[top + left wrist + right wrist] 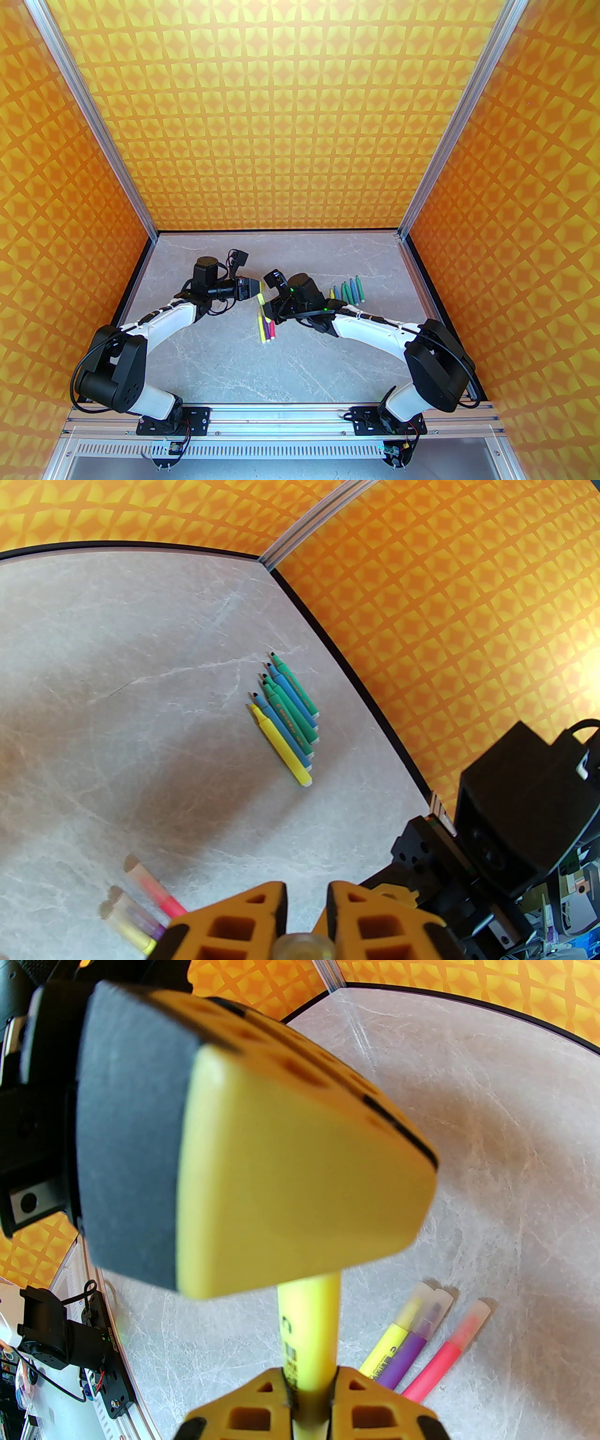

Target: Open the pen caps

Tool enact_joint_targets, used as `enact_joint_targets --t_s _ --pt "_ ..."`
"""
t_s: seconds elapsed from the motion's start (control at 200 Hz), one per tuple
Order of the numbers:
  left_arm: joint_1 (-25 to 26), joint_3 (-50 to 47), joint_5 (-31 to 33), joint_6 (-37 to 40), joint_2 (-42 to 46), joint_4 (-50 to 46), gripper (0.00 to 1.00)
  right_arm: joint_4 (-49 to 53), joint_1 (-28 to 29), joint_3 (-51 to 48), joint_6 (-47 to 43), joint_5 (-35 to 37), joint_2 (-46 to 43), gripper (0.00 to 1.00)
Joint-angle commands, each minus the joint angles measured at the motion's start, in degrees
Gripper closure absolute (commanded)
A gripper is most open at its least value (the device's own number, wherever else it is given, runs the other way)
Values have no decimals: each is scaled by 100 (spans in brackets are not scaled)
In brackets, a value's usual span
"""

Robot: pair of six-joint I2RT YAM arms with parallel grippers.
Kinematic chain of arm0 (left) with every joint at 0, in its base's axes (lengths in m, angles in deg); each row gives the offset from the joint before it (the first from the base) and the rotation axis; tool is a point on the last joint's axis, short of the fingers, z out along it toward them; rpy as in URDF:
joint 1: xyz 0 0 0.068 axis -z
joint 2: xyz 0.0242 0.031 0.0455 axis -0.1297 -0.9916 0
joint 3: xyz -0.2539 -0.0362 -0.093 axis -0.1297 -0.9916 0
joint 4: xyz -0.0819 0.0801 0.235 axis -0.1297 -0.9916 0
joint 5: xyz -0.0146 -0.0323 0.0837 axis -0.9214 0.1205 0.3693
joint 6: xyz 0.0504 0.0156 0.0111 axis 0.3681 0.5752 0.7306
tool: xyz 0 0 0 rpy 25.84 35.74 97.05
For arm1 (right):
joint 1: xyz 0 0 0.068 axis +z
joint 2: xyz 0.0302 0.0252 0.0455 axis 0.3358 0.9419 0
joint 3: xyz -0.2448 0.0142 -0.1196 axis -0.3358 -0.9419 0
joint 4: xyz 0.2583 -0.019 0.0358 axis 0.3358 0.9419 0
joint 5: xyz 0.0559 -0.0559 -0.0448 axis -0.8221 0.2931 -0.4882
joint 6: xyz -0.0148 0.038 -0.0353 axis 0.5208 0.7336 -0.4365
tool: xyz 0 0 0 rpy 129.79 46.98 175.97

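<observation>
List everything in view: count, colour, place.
held pen: one, yellow, in the air between the two grippers
cap: one, clear, between the left gripper's fingers
capped pens: three, yellow, purple and pink, side by side mid-table
uncapped pens: about six, yellow, blue and green, in a tight row toward the table's far right
table: one, grey marble look, under everything
walls: three, orange-yellow pattern, around the table
left gripper: one, orange fingers, shut on the cap
right gripper: one, orange fingers, shut on the held pen's barrel
</observation>
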Motion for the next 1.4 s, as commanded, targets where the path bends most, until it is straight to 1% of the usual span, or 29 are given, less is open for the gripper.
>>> enact_joint_targets --t_s 0.0,0.045,0.125,0.245,0.445,0.49,0.55,0.65,0.875,1.125,1.3,1.395 --pt "24 167 -120 -81 -82 157 84 -120 1 -98 -63 125 -156 80" --pt "21 179 -119 -104 -100 170 85 -142 2 -116 -64 124 -163 74" --pt "26 179 -142 -157 -105 221 87 -166 0 -126 -72 130 -138 69" --pt "24 164 -196 -228 -80 311 90 -203 0 -113 -57 117 -80 66" --pt "27 63 -225 -297 53 406 90 -331 0 -36 -13 41 82 66" --pt "28 32 -224 -319 71 450 90 -370 0 -21 9 16 132 67" --pt "28 -7 -225 -336 95 473 90 -400 0 -1 26 -21 169 76" --pt "20 -60 -225 -363 125 544 91 -402 0 7 34 -48 211 87" --pt "12 -110 -199 -548 87 850 95 -401 0 -240 8 -120 110 100" --pt "-65 -117 -40 -589 126 853 96 -373 0 -774 -62 -171 -135 100" --pt "-171 -133 224 -766 174 931 100 -384 0 -1143 -105 -191 -317 100" --pt "-195 -153 408 -920 135 1031 100 -424 0 -1330 -94 -216 -379 100"
